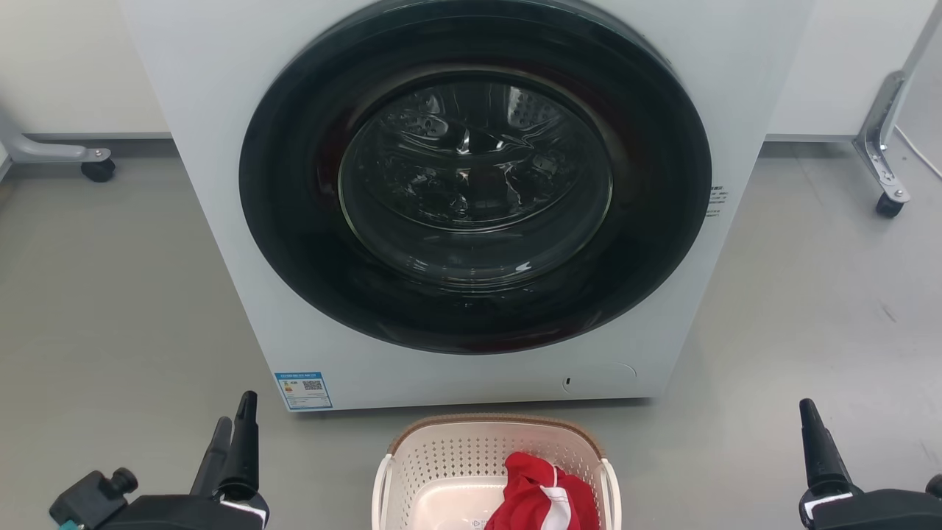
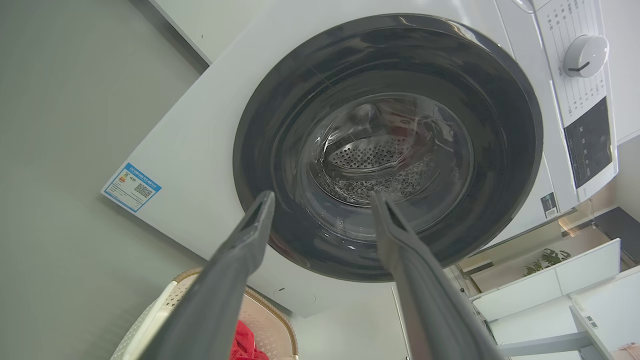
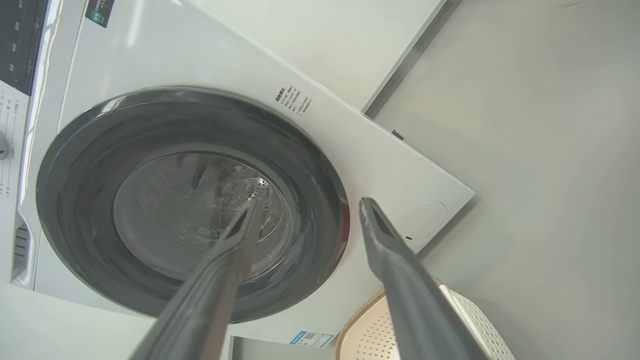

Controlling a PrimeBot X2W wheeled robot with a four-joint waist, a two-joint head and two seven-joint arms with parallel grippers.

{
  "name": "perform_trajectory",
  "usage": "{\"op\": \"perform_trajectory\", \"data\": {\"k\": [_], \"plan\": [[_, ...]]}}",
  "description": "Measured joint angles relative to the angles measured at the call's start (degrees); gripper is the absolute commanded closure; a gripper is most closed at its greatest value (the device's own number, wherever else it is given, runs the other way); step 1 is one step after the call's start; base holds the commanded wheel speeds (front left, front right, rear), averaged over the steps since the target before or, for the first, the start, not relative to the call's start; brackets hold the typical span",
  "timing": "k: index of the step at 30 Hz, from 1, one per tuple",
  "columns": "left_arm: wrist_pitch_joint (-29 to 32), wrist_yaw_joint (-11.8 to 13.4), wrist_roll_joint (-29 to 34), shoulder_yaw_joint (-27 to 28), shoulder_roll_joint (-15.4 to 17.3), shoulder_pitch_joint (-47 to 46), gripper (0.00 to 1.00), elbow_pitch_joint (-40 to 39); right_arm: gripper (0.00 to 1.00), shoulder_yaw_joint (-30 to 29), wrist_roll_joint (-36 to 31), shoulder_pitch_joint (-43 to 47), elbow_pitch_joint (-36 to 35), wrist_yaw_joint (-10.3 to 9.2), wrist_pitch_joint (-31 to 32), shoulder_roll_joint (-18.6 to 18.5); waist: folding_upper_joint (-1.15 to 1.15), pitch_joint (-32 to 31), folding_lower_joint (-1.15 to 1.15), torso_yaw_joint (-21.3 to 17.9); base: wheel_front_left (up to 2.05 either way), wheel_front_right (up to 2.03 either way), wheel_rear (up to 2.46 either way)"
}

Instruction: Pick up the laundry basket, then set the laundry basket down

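Floor: a smooth grey floor (image 1: pixel 110 294) runs to a pale wall at the far side, with a wheeled metal leg (image 1: pixel 887 184) at the far right.
Washer: a white front-loading washing machine (image 1: pixel 221 221) stands on the floor. Its round dark door (image 1: pixel 294 221) is closed, the steel drum shows through the glass, and a blue label (image 1: pixel 303 390) sits at its lower left corner.
Laundry basket: the laundry basket (image 1: pixel 441 456) rests on the floor just in front of the washer, in the near centre, between the two arms and touching neither.
Contents: a red garment (image 1: pixel 537 493) lies in the basket's right half.
Left end effector: the left end effector (image 2: pixel 322 196) hangs above the floor, left of the basket. Its fingers are spread and hold nothing.
Right end effector: the right end effector (image 3: pixel 311 201) is right of the basket, likewise spread and empty.
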Motion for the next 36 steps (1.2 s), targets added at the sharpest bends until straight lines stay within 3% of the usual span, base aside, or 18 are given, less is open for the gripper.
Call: {"op": "perform_trajectory", "data": {"k": [18, 36], "plan": [[-2.89, 3.2, 18.22, -5.36, 2.66, -0.32, 0.0, -1.76, 0.0, 6.05, -17.37, -0.8, -0.19, -3.94, -3.47, -3.71, 0.0, -0.5, 0.0, 0.23, 0.0, 0.0, 0.0], [-6.06, 5.75, 32.42, -9.04, 3.35, -0.92, 0.0, -1.29, 0.0, 10.76, -31.23, -1.83, 2.04, -6.44, -7.04, -5.73, 0.0, -0.66, 0.0, 0.26, 0.0, 0.0, 0.0]]}}
